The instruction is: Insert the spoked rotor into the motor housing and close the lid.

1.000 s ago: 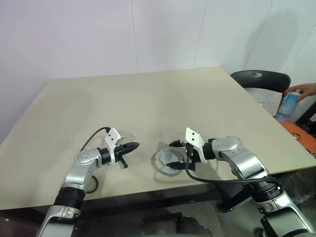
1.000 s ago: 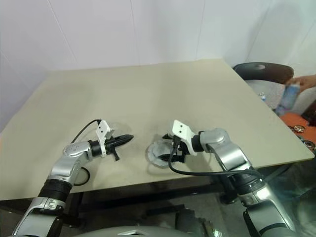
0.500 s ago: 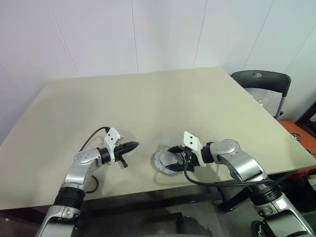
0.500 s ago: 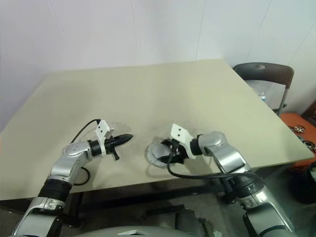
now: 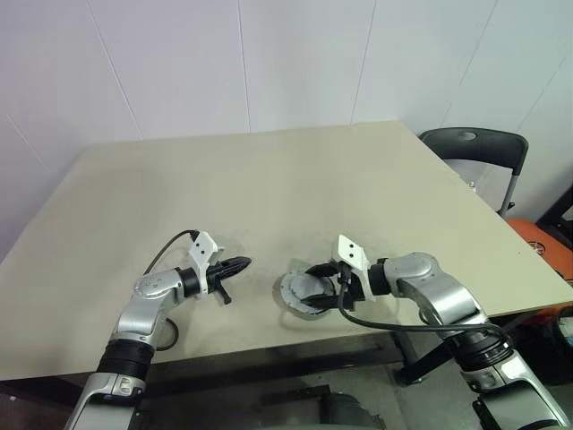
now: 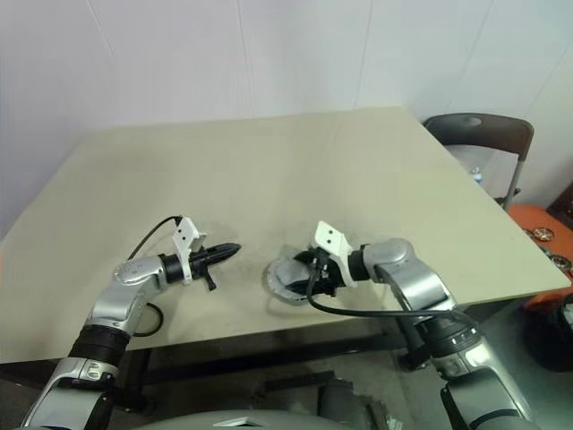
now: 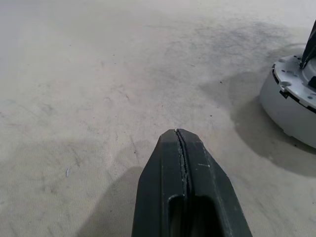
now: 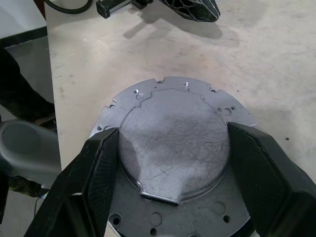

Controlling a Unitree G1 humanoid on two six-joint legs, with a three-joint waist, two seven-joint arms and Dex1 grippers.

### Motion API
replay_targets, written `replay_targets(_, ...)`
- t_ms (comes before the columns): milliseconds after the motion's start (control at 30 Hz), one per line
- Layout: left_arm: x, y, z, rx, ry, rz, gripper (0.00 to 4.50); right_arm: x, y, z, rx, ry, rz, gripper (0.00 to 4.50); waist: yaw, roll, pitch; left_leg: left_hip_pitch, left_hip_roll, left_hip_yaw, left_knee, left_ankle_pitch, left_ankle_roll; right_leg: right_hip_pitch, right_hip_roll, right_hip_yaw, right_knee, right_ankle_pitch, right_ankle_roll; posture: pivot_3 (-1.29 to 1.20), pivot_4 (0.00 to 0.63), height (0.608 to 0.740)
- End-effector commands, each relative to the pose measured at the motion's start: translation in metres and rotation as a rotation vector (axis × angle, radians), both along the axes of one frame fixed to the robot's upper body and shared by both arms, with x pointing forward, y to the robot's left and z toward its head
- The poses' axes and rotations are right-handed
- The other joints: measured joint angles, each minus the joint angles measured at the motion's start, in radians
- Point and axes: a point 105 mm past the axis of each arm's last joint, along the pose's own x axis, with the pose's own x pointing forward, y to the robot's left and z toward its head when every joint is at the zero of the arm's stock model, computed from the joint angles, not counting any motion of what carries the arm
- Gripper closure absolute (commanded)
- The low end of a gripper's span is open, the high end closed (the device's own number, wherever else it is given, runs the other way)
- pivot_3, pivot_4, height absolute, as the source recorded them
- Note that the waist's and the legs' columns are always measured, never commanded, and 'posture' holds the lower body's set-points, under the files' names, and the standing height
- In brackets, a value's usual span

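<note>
The motor housing (image 5: 294, 301) is a round grey body standing on the tan table (image 5: 269, 179) near its front edge. A flat grey lid (image 8: 175, 113) with a raised middle plate lies on top of it. The spoked rotor is hidden. My right gripper (image 5: 320, 288) reaches in from the right, and its black fingers (image 8: 96, 168) press against opposite sides of the lid's raised plate. My left gripper (image 5: 242, 264) is shut and empty. It hovers just above the table a short way left of the housing (image 7: 291, 106).
A black chair (image 5: 474, 148) stands beyond the table's back right corner, with an orange object (image 5: 548, 249) on the floor further right. A black cable (image 5: 385, 327) loops from my right wrist over the front table edge.
My right gripper's fingers have closed in from wide open onto the lid's raised plate. A person's hand with a bottle at the far right has gone. My left arm has kept still.
</note>
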Motion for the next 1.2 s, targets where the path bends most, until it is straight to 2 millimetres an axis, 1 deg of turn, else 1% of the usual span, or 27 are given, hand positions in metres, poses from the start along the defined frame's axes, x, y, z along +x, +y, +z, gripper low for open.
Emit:
replay_targets(33, 0.005, 0.0, 0.014, 0.006, -0.059, -0.007, 4.5, 0.004, -0.003, 0.016, -0.001, -0.055, 0.022, 1.47, 0.0, 0.0, 0.0, 0.0, 0.0, 0.0, 0.0, 0.0, 0.0, 0.0, 0.0, 0.0, 0.0, 0.0, 0.0, 0.0, 0.0, 0.74)
replay_targets(133, 0.005, 0.0, 0.013, 0.007, -0.058, -0.01, 4.5, 0.003, -0.006, 0.021, -0.028, -0.067, 0.041, 1.47, 0.001, 0.0, 0.0, 0.0, 0.0, 0.0, 0.0, 0.0, 0.0, 0.0, 0.0, 0.0, 0.0, 0.0, 0.0, 0.0, 0.0, 0.74)
replay_targets(300, 0.005, -0.001, 0.013, 0.007, -0.059, -0.012, 4.5, 0.008, -0.014, 0.021, -0.078, -0.091, 0.031, 1.47, 0.001, 0.0, 0.0, 0.0, 0.0, 0.0, 0.0, 0.0, 0.0, 0.0, 0.0, 0.0, 0.0, 0.0, 0.0, 0.0, 0.0, 0.74)
replay_targets(433, 0.004, 0.0, 0.013, 0.005, -0.059, -0.01, 4.5, 0.006, -0.02, 0.012, -0.142, -0.092, 0.036, 1.47, 0.001, 0.0, 0.0, 0.0, 0.0, 0.0, 0.0, 0.0, 0.0, 0.0, 0.0, 0.0, 0.0, 0.0, 0.0, 0.0, 0.0, 0.74)
replay_targets(600, 0.004, 0.0, 0.011, 0.007, -0.054, -0.01, 4.5, 0.014, -0.008, 0.023, -0.039, -0.106, -0.008, 1.47, -0.001, 0.0, 0.0, 0.0, 0.0, 0.0, 0.0, 0.0, 0.0, 0.001, 0.0, 0.0, 0.0, 0.0, 0.0, 0.0, 0.0, 0.74)
replay_targets(867, 0.003, -0.001, 0.01, 0.015, -0.051, -0.015, 4.5, 0.016, -0.003, 0.023, -0.009, -0.098, -0.031, 1.47, 0.0, 0.0, 0.0, 0.0, 0.0, 0.0, 0.0, 0.0, 0.0, 0.0, 0.0, 0.0, 0.0, 0.0, 0.0, 0.0, 0.0, 0.74)
replay_targets(900, 0.003, -0.001, 0.01, 0.015, -0.052, -0.015, 4.5, 0.016, -0.004, 0.023, -0.012, -0.097, -0.035, 1.47, 0.0, 0.0, 0.0, -0.001, 0.0, 0.0, 0.0, 0.0, 0.0, 0.0, 0.0, 0.0, 0.0, 0.0, 0.0, 0.0, 0.0, 0.74)
replay_targets(1033, 0.003, -0.002, 0.01, 0.017, -0.054, -0.016, 4.5, 0.014, -0.011, 0.009, -0.088, -0.086, -0.032, 1.47, 0.0, 0.0, 0.0, 0.0, 0.0, 0.0, 0.0, 0.0, 0.0, 0.0, 0.0, 0.0, 0.0, 0.0, 0.0, 0.0, 0.0, 0.74)
replay_targets(1200, 0.002, -0.002, 0.01, 0.016, -0.055, -0.018, 4.5, 0.013, -0.019, 0.002, -0.126, -0.078, -0.038, 1.47, 0.002, 0.0, 0.0, 0.0, 0.0, 0.0, 0.0, 0.0, 0.0, 0.001, 0.0, 0.0, 0.0, 0.0, 0.0, 0.0, 0.0, 0.74)
